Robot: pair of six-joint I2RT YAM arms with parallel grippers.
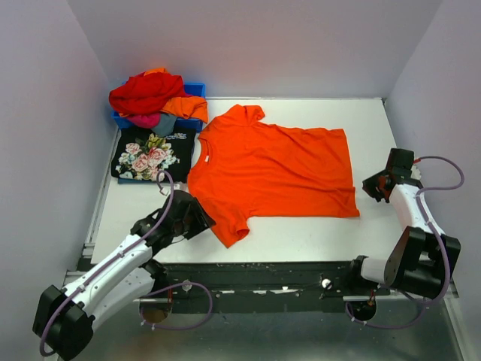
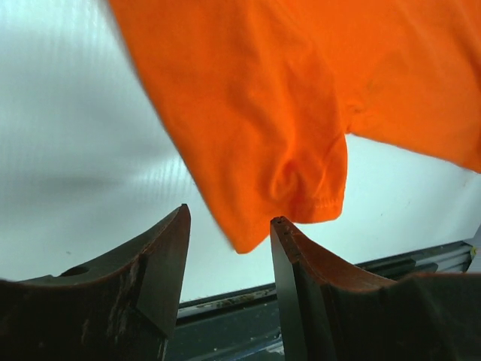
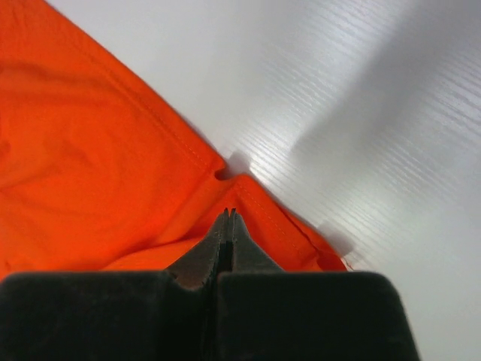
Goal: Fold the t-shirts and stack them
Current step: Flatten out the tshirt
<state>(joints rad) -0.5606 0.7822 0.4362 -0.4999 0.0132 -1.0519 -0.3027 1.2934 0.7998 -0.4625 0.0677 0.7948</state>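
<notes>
Top external, what's the left claw (image 1: pixel 201 218) doing? — Spread, at the seven-o'clock sleeve of the orange t-shirt (image 1: pixel 278 169), tilted above the table (image 1: pixel 301 235).
And the right claw (image 1: pixel 378 186)? — Pressed together, seemingly empty, by the four-o'clock hem corner. Cloth looks limp, light: pinch hems.

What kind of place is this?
Likely a robot lab bench: plain walls box in a white table, a left arm and right arm sit at its near edge, and t-shirts fill a blue bin.

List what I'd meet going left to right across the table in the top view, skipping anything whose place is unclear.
black rose-print t-shirt → orange t-shirt → right gripper
</notes>
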